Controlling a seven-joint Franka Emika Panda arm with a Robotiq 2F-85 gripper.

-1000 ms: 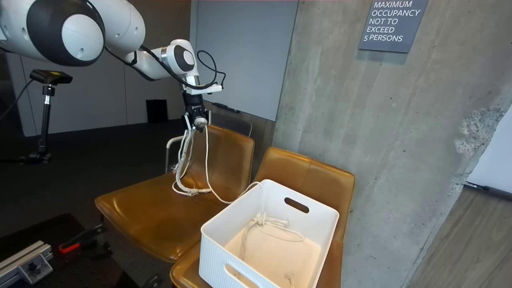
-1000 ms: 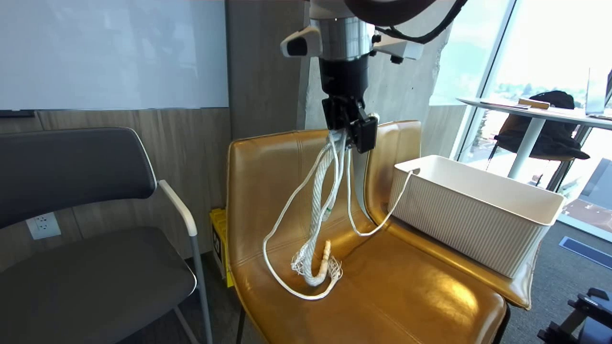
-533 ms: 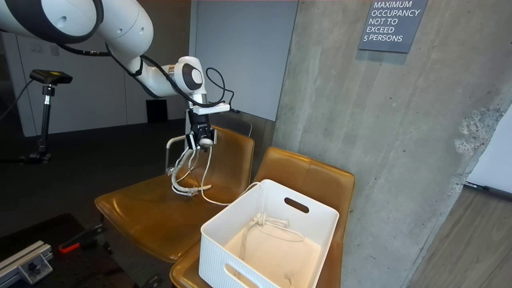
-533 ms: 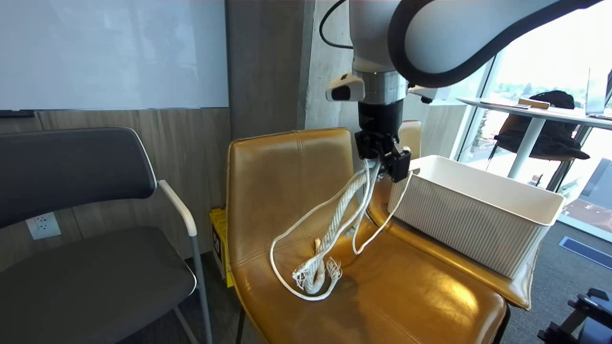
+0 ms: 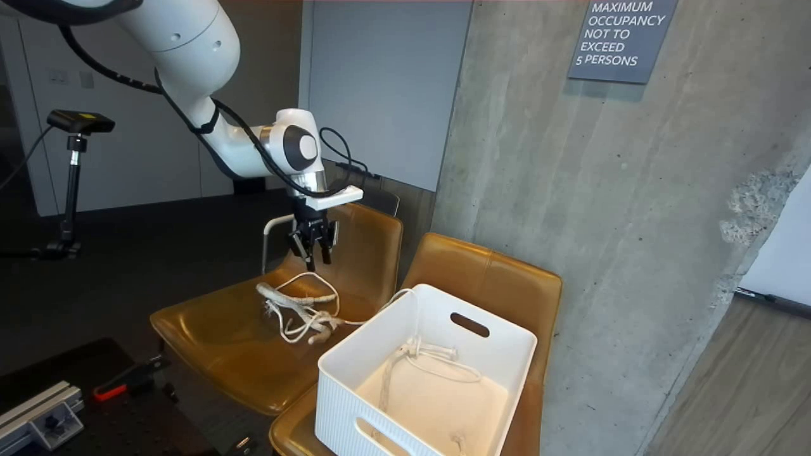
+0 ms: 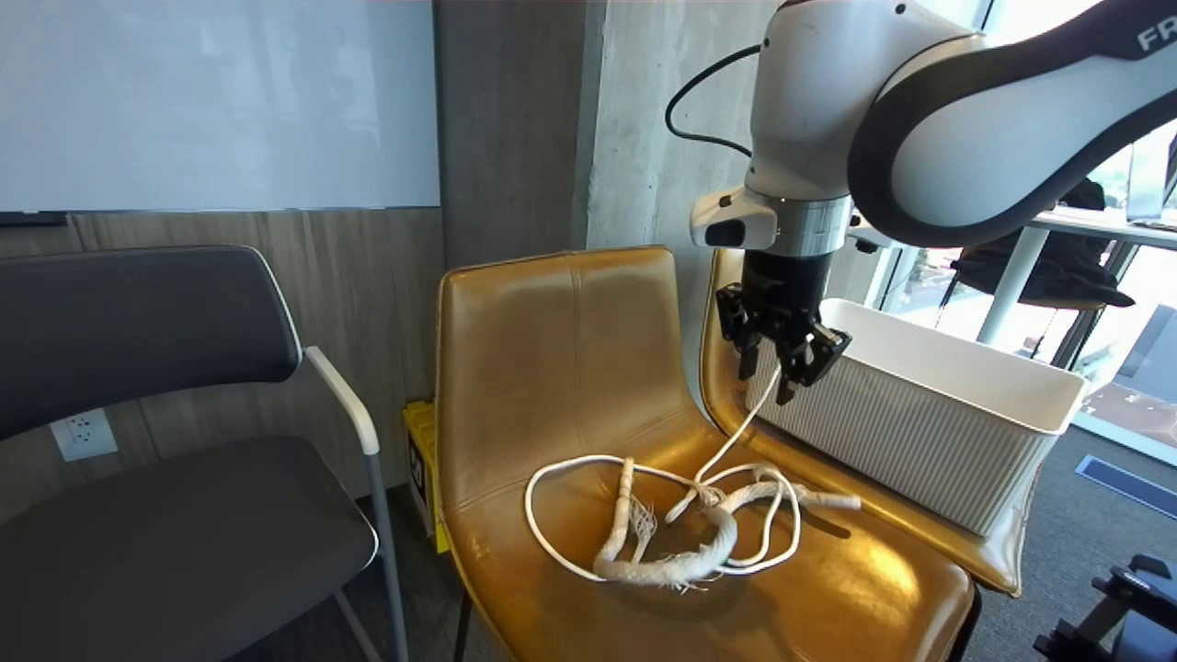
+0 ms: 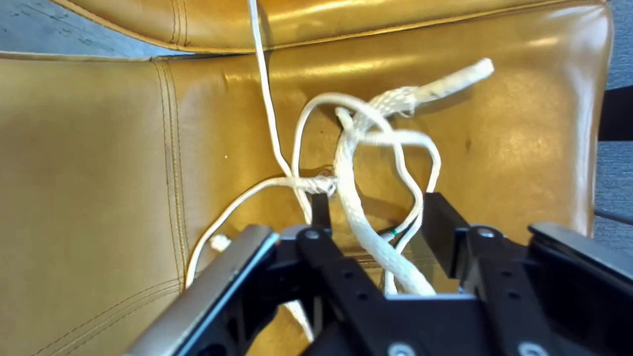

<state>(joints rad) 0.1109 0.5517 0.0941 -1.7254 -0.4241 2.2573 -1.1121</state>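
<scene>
The end effector (image 6: 766,386) hangs beside the box (image 5: 339,405), above the neighbouring brown chair (image 6: 552,368), and it has let go: its fingers (image 7: 442,222) stand apart with nothing gripped. In the wrist view a white rope (image 7: 352,200) shows between them, but both exterior views put it lower, on the seat next to the box.

A second ago that rope dangled from the end effector, with only its lower part resting on the chair. Now it has dropped into a loose heap beside the box, thick curves mixed with loops of thin cord (image 7: 267,99). The arm has come down as well, while the box has not shifted.

What this means, as a judgement, is that the carrying is over for the moment: the chair bears the rope, outside the box, and lifting it again would call for a fresh grasp. The heap is not wholly separate from the box, since the cord runs over its rim in an exterior view. More rope (image 5: 440,352) lies inside the box. A grey chair (image 6: 138,313) stands beyond the brown one, on the side away from the box.
</scene>
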